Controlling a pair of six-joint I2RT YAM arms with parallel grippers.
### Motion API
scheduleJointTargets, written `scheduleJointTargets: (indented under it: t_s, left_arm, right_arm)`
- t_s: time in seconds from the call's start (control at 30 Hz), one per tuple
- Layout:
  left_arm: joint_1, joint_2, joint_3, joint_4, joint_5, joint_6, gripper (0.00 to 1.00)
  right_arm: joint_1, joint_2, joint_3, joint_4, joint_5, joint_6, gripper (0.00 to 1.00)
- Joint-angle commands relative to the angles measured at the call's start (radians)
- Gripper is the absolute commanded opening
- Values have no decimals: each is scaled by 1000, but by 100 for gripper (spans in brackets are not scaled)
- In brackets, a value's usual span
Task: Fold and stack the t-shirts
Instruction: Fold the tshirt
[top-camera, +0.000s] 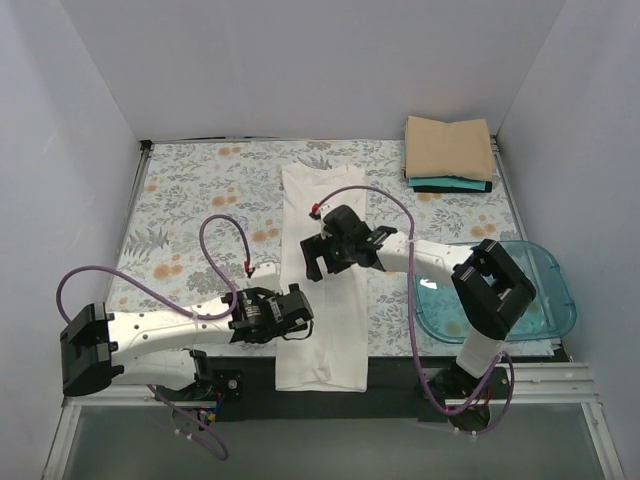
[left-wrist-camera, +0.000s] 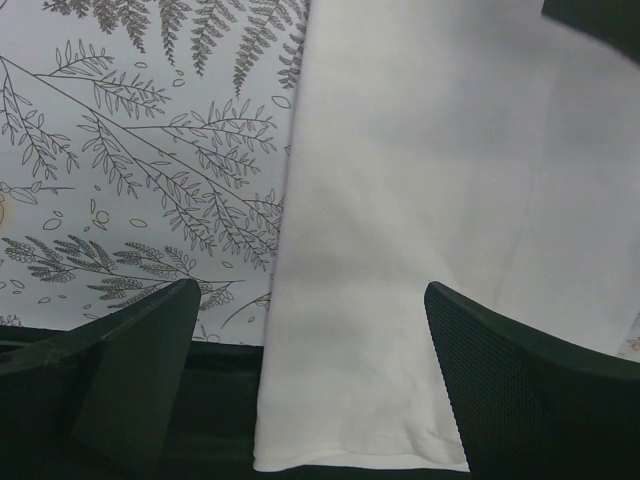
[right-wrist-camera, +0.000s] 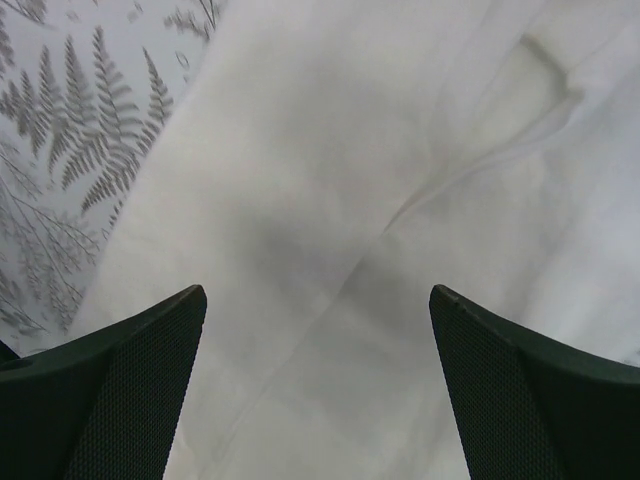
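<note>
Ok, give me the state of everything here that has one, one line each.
off-white t-shirt: folded into a long strip, lying flat.
tan t-shirt: folded, on top of the teal one.
teal t-shirt: folded, under the tan one.
blue tub: upright, looks empty.
left gripper: open, above the strip.
right gripper: open, above the strip.

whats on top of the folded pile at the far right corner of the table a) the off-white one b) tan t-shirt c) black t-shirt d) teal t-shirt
b: the tan folded t-shirt lies on top, with the edge of a teal t-shirt showing under it.
</note>
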Motion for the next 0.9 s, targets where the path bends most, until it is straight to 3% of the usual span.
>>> scheduleJointTargets:
  t_s: [0.0, 0.13, 0.27, 0.5, 0.67, 0.87]
  left_arm:
    - [9, -63, -57, 33, -35, -132, 95]
    - [9, -109, -128, 116, 2, -107, 95]
    - [9, -156, -180, 218, 54, -74, 95]
    - [9, -195, -222, 255, 92, -60, 96]
    - [9, -151, -219, 278, 137, -20, 97]
    - [9, -98, -212, 329, 170, -15, 97]
  right_arm:
    - [40, -43, -74, 20, 127, 58, 98]
    - [59, -8, -125, 56, 176, 118, 98]
    - [54, 70, -73, 55, 194, 103, 98]
    - [-16, 250, 90, 41, 256, 106, 98]
    - [-59, 340, 208, 32, 230, 109, 98]
    - [-60, 307, 273, 30, 138, 90, 98]
